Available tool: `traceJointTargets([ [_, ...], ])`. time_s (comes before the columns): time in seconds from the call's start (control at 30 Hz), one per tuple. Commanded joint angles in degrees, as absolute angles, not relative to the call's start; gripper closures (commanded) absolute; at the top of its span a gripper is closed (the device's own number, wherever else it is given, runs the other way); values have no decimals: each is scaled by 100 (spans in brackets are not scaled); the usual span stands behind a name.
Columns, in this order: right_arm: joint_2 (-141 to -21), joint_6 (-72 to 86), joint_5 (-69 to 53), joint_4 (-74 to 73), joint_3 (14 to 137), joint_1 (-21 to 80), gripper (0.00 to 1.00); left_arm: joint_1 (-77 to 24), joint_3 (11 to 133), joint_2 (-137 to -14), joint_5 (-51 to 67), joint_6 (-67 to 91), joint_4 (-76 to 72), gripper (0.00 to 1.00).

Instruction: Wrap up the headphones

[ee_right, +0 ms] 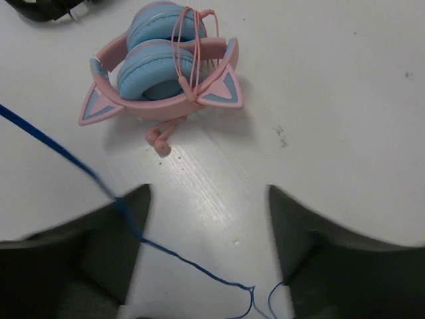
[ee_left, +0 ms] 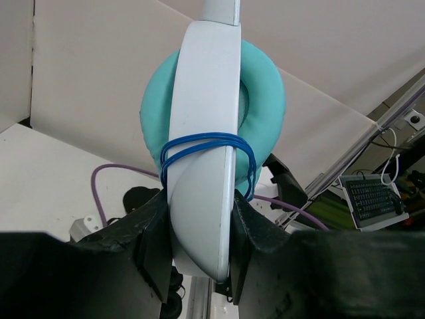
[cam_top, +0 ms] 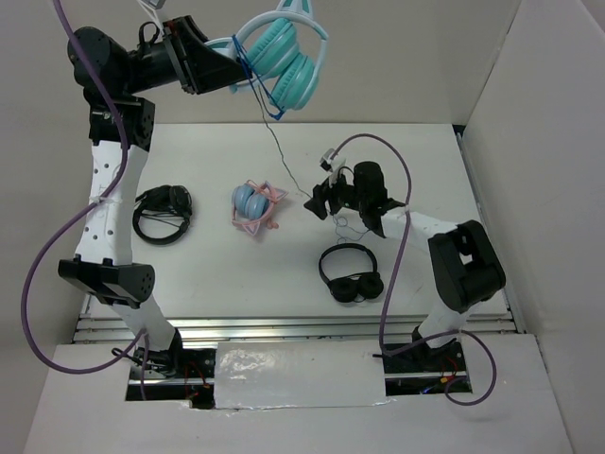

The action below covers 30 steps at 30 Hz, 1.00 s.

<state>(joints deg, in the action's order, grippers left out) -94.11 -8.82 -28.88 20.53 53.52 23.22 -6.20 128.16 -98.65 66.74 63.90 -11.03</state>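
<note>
Teal headphones (cam_top: 284,59) point straight out from the left gripper (ee_left: 199,232), squeezed tight. Right gripper (ee_right: 207,199) gapes wide, holding nothing.

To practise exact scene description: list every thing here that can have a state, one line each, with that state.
left gripper: shut on the teal headphones.
teal headphones: held up off the table, blue cable looped around them.
blue cable: partly wound, rest trailing to the right gripper.
right gripper: open, cable crossing one finger.
pink headphones: lying on table, cord wrapped.
left black headphones: lying on table.
right black headphones: lying on table.
</note>
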Motion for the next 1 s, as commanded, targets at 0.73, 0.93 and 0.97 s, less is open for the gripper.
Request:
traceJointTargets([
  [0.73,-5387,-71,-2601,2347,2206,2154,100,1019,13140,-9967,5388,5880,-809,100],
  [0.93,-6010,148,-2962,2443,2531,1645,100,1037,12788,-9941,6090,6986,-2249,100],
  [0.97,-6073,184,-3014,2443,2618,1557,100,1028,12797,-9940,6126,6952,-2241,100],
])
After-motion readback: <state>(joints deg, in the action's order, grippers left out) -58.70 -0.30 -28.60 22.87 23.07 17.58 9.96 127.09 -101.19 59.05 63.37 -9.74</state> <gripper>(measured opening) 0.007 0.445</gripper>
